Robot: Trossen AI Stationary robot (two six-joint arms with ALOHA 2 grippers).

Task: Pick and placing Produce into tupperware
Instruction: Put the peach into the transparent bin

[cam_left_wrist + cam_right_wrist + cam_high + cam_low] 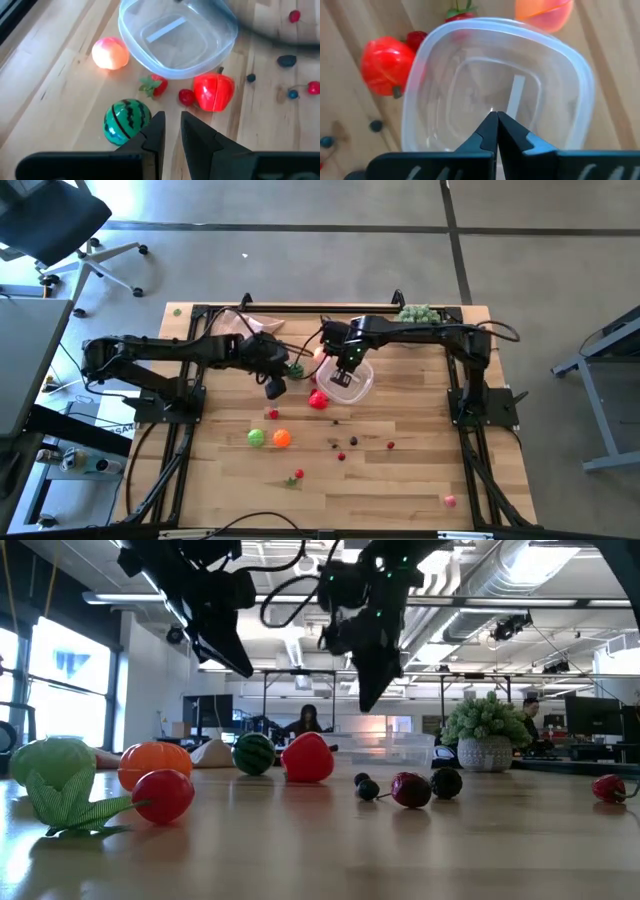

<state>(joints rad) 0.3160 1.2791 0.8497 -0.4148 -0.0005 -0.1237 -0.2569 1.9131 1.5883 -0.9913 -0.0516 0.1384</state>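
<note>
Daylight floods the low view from tall windows (pixel 60 680) at the left of the frame, and ceiling lights (pixel 500 630) glow at the upper right. Both arms read as dark silhouettes against this bright background. Nearest the lens, the green leafy toy (pixel 55 785) at lower left is soft, out of focus. The wooden table (pixel 400 480) in the high view is evenly lit, with faint shadows. In the right wrist view, the clear tub (pixel 495 85) looks hazy, its rim blurred.
</note>
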